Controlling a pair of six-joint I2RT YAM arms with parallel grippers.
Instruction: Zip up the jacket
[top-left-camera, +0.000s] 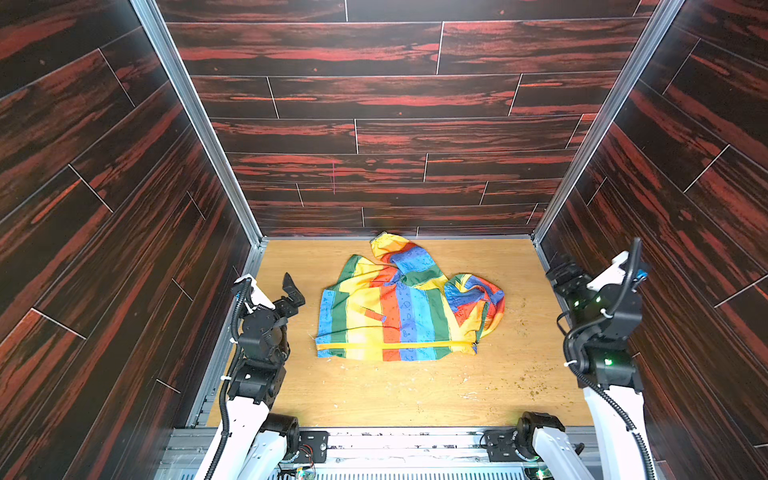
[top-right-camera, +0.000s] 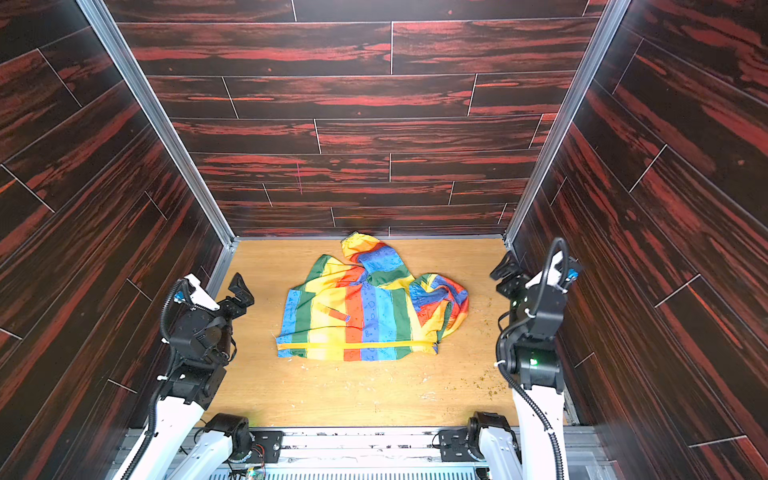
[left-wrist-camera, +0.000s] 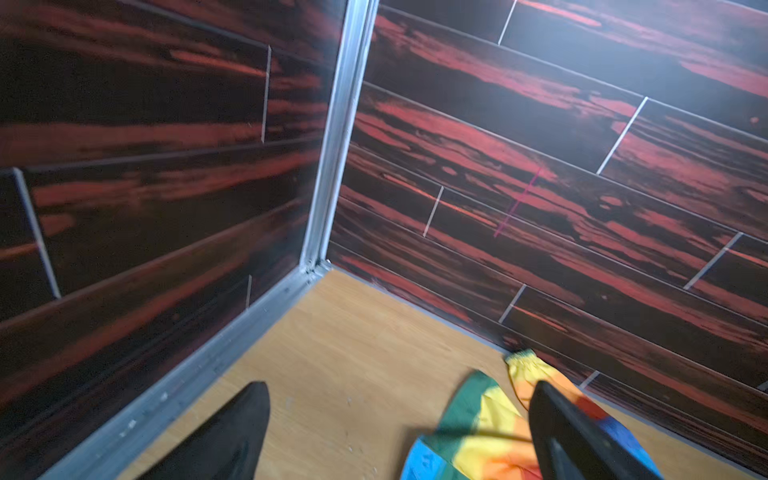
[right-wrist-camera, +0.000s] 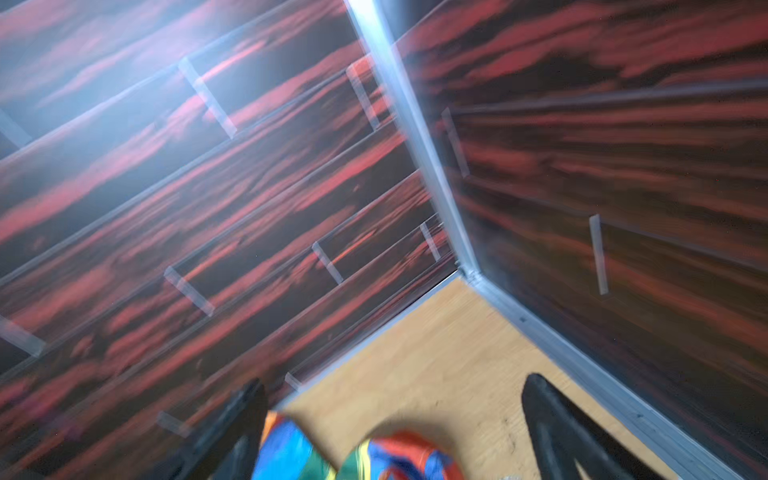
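The rainbow-striped jacket (top-left-camera: 399, 309) (top-right-camera: 365, 311) lies crumpled on the middle of the wooden table, one sleeve reaching toward the back wall. Its yellow zipper (top-left-camera: 395, 345) (top-right-camera: 357, 345) runs along the near edge and looks closed, with the slider at its right end (top-left-camera: 475, 347). My left gripper (top-left-camera: 294, 291) (top-right-camera: 241, 293) hovers open left of the jacket, apart from it. In the left wrist view the gripper (left-wrist-camera: 399, 419) frames bare table and a jacket corner (left-wrist-camera: 478, 428). My right gripper (top-left-camera: 559, 272) (top-right-camera: 505, 270) is open near the right wall, holding nothing; the right wrist view (right-wrist-camera: 395, 405) is blurred, with jacket (right-wrist-camera: 291, 453) below.
Dark red wood-patterned walls enclose the table (top-left-camera: 415, 390) on three sides, with aluminium posts (top-left-camera: 199, 124) at the back corners. Small crumbs (top-left-camera: 525, 384) are scattered on the right part of the table. A metal rail (top-left-camera: 395, 440) runs along the front between the arm bases.
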